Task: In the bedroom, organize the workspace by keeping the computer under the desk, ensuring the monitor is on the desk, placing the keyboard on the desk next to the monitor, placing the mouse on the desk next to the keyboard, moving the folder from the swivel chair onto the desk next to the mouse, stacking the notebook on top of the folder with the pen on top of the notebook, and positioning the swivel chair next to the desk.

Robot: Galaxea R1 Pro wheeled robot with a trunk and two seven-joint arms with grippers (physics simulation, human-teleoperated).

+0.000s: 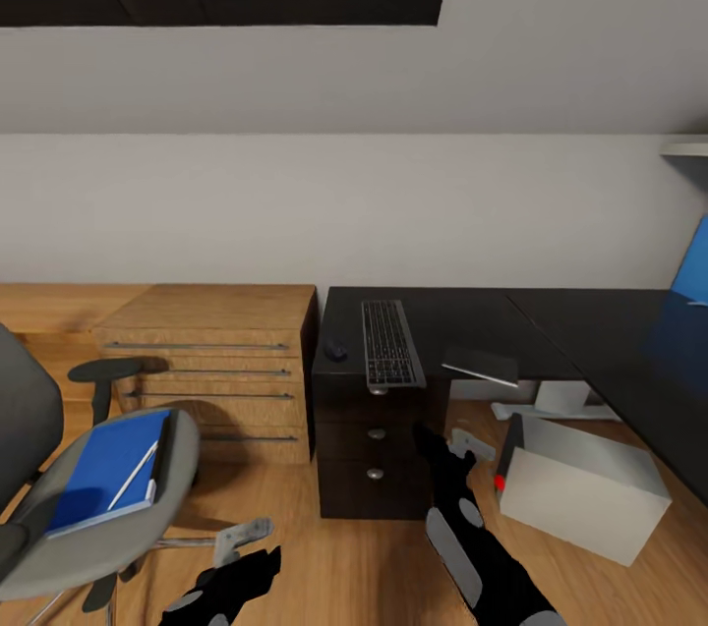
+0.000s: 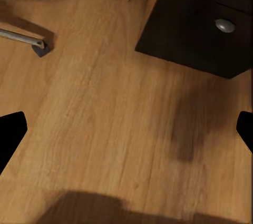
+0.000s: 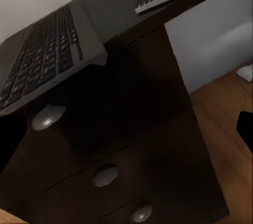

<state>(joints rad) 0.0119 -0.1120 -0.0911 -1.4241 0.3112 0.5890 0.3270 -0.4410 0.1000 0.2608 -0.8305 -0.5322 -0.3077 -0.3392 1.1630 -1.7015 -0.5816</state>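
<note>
While both tools gape empty, right tool (image 1: pixel 462 444) hangs below one keyboard (image 1: pixel 390 343) overhanging the counter's (image 1: pixel 551 331) front edge.

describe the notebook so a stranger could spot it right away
Start at the black desk and find the keyboard over the drawer unit. Just right of it, at the desk's front edge, lies the notebook: thin, flat, dark grey with a pale edge, keyless, and bigger than the mouse.

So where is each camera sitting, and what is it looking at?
Head view: high on the robot, looking down at the desk, swivel chair and both grippers, left and right.
Left wrist view: by that gripper, facing the wood floor; dark fingertips at the edges.
Right wrist view: low, facing the drawer knobs and keyboard.
Shared: the keyboard, also in the head view.
</note>
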